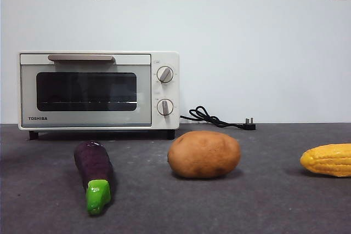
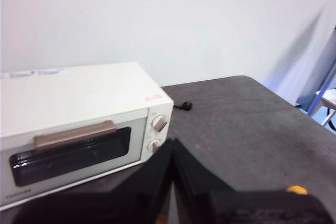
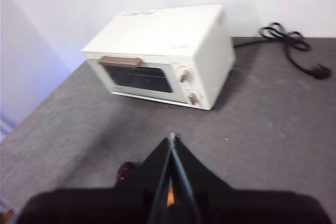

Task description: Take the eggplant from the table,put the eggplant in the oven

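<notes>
The dark purple eggplant (image 1: 94, 173) lies on the grey table (image 1: 258, 206) in front of the oven, its green stem cap toward the camera. A sliver of the eggplant (image 3: 125, 170) shows beside my right jaws. The cream-white Toshiba oven (image 1: 98, 90) stands at the back left with its door closed; the oven (image 2: 79, 129) also stands in the left half of the left wrist view and the oven (image 3: 163, 59) sits far off in the right wrist view. My left gripper (image 2: 172, 148) and right gripper (image 3: 172, 142) hang high above the table, both shut and holding nothing. Neither arm appears in the front view.
A round brown potato (image 1: 204, 154) sits mid-table right of the eggplant. A yellow corn cob (image 1: 328, 160) lies at the right edge; a tip of the corn (image 2: 296, 189) shows past my left jaws. The oven's black cord and plug (image 1: 219, 118) trail behind the potato.
</notes>
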Robot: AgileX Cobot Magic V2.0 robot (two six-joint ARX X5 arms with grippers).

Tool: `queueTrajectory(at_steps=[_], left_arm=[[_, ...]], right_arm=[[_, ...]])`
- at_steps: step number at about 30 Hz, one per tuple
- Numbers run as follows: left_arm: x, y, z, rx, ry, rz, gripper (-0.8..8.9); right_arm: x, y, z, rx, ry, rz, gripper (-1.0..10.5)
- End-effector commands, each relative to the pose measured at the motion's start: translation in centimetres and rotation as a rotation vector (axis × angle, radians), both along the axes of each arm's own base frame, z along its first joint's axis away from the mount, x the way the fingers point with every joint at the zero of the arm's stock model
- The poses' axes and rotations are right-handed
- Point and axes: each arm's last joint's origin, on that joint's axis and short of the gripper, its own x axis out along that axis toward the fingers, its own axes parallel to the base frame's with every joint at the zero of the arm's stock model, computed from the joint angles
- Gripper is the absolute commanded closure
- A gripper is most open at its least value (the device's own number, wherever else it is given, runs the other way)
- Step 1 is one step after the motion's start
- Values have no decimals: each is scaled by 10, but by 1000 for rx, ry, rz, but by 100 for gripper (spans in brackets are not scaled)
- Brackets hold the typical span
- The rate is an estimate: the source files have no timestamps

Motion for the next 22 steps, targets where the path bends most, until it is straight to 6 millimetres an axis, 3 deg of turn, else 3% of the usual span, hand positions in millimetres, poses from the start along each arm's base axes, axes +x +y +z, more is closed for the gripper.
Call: queueTrajectory(at_steps=[1,8,22], left_arm=[[2,-2,8,16,-2,-19,819],[9,-6,18,46,39,-53,819],[19,-7,12,71,83,-64,819]], right_arm=[[3,8,16,-17,-26,67,955],[9,29,36,-59,10,216,955],[15,54,31,-83,85,349,951]])
